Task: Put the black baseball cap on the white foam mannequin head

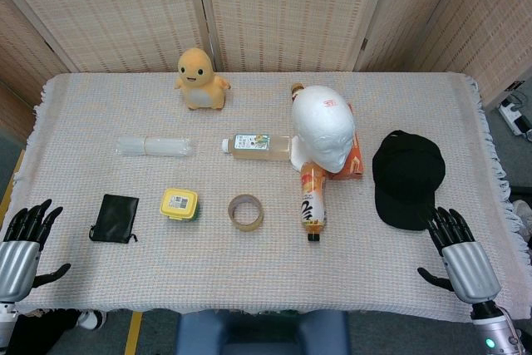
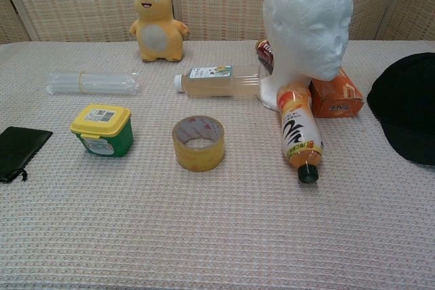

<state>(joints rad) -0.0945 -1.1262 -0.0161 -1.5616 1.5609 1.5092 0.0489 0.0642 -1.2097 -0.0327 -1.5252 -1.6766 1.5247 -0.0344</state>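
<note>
Fingers spread and holding nothing, the left robot hand [image 1: 25,243] hovers at the surface's [image 1: 100,97] near-left edge. Mid-right, the white foam mannequin head [image 1: 324,129] stands upright. Just right of it lies the black baseball cap [image 1: 407,177], with the right robot hand [image 1: 459,257], likewise released, near its brim.

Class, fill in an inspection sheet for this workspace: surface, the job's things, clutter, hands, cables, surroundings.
Surface: table under a pale woven cloth with fringed edges.
Job's things: black baseball cap lies flat on the right; white foam mannequin head stands upright, bare.
Clutter: yellow plush toy, clear bottle, orange bottle, orange box, tape roll, yellow-lidded tub, black pouch, clear plastic roll.
Hands: left hand and right hand open, empty, at the near edge.
Cables: power strip on the floor, right.
Surroundings: woven folding screens behind.
</note>
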